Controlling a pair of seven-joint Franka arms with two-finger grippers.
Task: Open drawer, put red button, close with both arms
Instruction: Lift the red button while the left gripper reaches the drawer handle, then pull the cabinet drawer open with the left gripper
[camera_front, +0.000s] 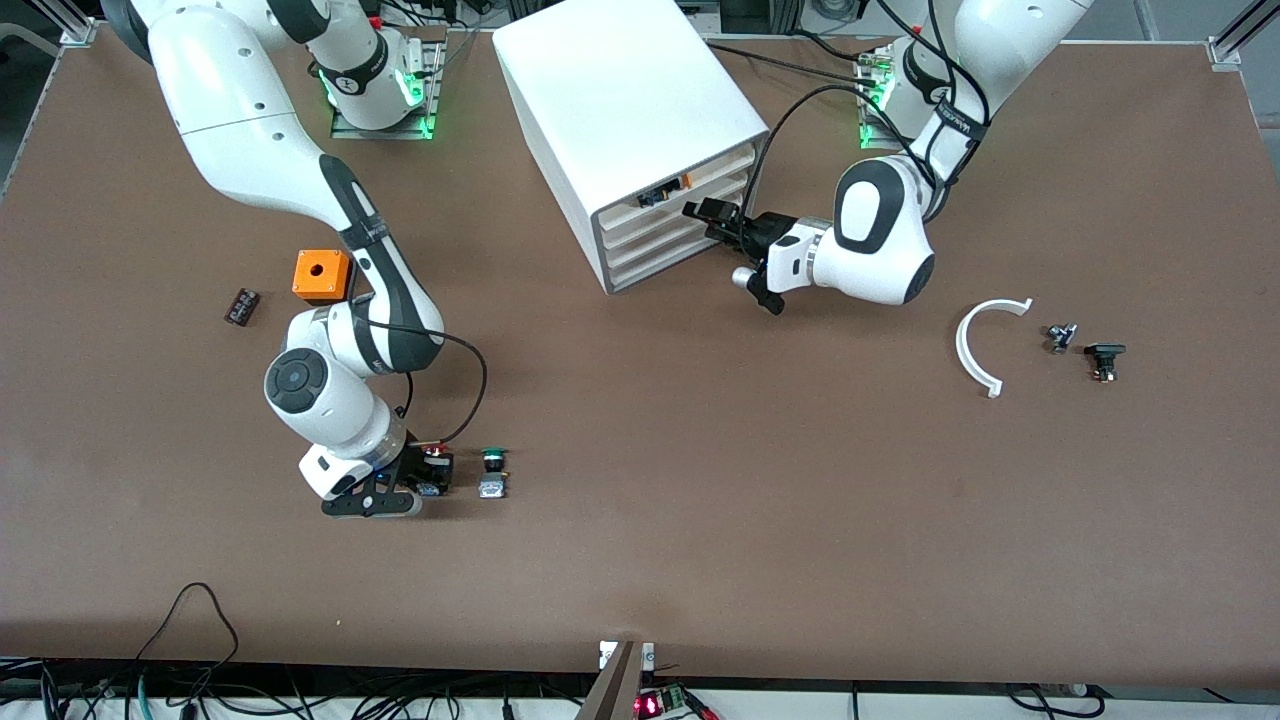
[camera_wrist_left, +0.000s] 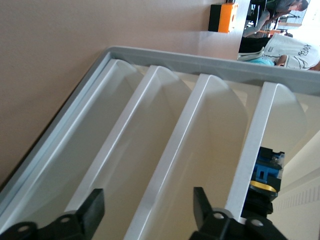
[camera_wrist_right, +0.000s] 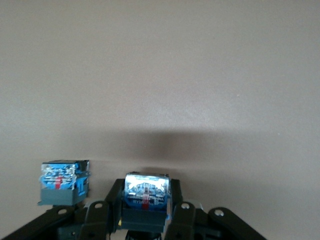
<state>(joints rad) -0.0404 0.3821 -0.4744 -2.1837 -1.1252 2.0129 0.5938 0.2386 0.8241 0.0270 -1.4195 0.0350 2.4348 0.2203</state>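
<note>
The white cabinet (camera_front: 630, 100) stands at the robots' side of the table with all four drawers shut. The drawer (camera_front: 690, 207) is second from the top, under one showing a black-and-orange part (camera_front: 665, 190). My left gripper (camera_front: 702, 213) is open and empty, level with the drawer fronts and close in front of them; in the left wrist view (camera_wrist_left: 148, 207) its fingers (camera_wrist_left: 92, 210) straddle a white front edge. My right gripper (camera_front: 432, 476) is low on the table, shut on the red button (camera_front: 437, 455), whose clear and blue base shows between the fingers in the right wrist view (camera_wrist_right: 146, 192).
The green button (camera_front: 493, 470) lies just beside the red one, toward the left arm's end; it also shows in the right wrist view (camera_wrist_right: 62, 182). An orange box (camera_front: 322, 275) and a small black part (camera_front: 241, 306) lie by the right arm. A white curved piece (camera_front: 985, 345) and small parts (camera_front: 1105, 358) lie toward the left arm's end.
</note>
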